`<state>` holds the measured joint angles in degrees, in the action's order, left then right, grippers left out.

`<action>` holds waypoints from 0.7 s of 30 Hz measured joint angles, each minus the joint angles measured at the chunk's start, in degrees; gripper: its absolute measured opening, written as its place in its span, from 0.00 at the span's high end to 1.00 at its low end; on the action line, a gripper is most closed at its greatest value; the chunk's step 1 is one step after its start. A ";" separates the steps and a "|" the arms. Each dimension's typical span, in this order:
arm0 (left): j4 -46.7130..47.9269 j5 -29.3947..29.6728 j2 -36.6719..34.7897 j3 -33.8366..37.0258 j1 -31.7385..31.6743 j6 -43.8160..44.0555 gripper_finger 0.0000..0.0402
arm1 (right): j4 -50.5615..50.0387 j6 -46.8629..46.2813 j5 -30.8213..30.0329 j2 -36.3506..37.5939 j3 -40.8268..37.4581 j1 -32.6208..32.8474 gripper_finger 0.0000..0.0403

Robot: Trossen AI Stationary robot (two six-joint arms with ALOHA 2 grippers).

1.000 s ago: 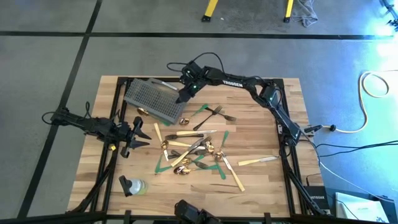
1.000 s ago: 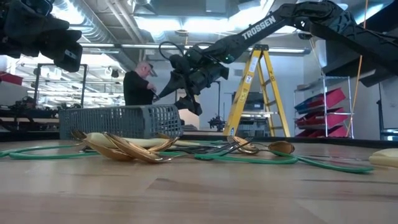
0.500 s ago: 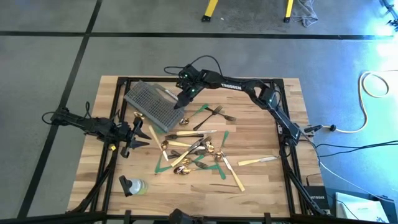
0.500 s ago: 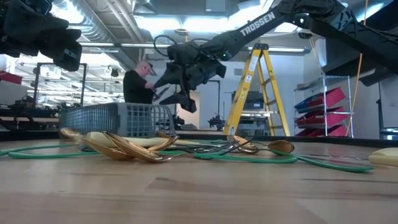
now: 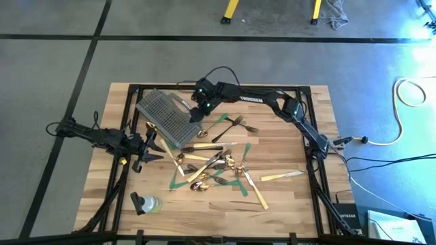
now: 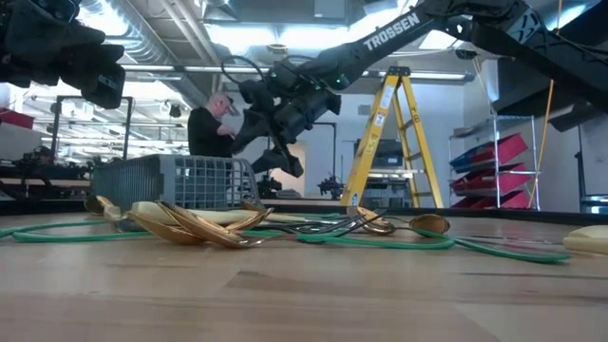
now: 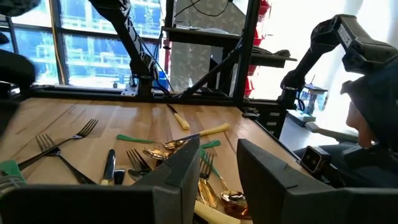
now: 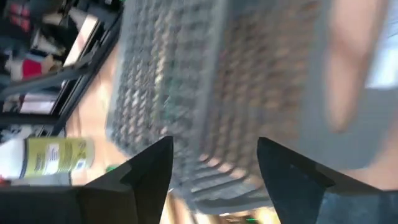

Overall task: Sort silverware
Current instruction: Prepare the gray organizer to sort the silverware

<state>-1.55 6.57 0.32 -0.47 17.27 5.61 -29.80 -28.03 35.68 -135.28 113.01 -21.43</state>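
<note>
The silverware lies in a loose heap [image 5: 211,163] at the table's middle: gold spoons, dark forks [image 5: 235,124] and cream-handled knives, with one knife [image 5: 281,175] off to the right. A grey mesh basket [image 5: 165,116] rests flat at the far left. My right gripper [image 5: 195,116] is open at the basket's right end, slanting down from the far right. In its wrist view the gripper [image 8: 214,162] has the mesh [image 8: 205,81] close ahead. My left gripper [image 5: 158,146] waits level at the left edge, open and holding nothing. My right gripper stands against the basket's right end [image 5: 191,122], coming slantwise down from the table's far right with its fingers apart. The gripper itself hides the place of contact, so I cannot tell whether a finger is inside the wall. The basket sits flat on the table.
Green-handled cutlery lies in and around the heap. A yellow-green bottle [image 5: 145,203] lies near the front left. Dark frame rails [image 5: 129,102] run along the table's edges. A person [image 6: 211,128] and a yellow ladder [image 6: 380,142] stand in the room beyond.
My right gripper has moved toward the table's near side, staying open. The basket has turned about on the table: its right end has swung toward the left and near side, while its far left corner has stayed about where it was.
</note>
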 joint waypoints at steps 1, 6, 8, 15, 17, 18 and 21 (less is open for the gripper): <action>-0.01 0.00 0.00 0.00 -0.01 0.00 0.77 | 0.11 0.00 0.25 0.00 -0.40 0.41 0.46; -0.01 0.00 0.00 0.00 0.01 -0.02 0.77 | 3.74 -0.14 1.66 -0.07 -2.55 1.20 0.46; -0.01 0.00 0.00 0.00 0.01 0.00 0.77 | 5.38 -0.70 3.24 -0.07 -3.23 1.16 0.46; 0.00 0.00 -0.01 0.00 0.00 0.00 0.77 | 10.46 -2.64 5.69 -0.65 -5.57 1.68 0.46; -0.01 0.00 -0.01 0.00 0.01 0.00 0.77 | 12.48 -4.15 7.65 -1.53 -5.77 1.91 0.46; -0.01 0.00 -0.02 0.01 -0.01 0.00 0.77 | 13.80 -4.88 8.02 -1.82 -5.77 1.98 0.46; -0.01 0.00 -0.02 0.00 0.01 0.00 0.77 | 17.47 -6.70 8.76 -2.53 -5.78 2.42 0.46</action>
<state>-1.56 6.57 0.30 -0.47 17.28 5.61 -12.33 -34.73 44.45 -137.81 107.23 -19.00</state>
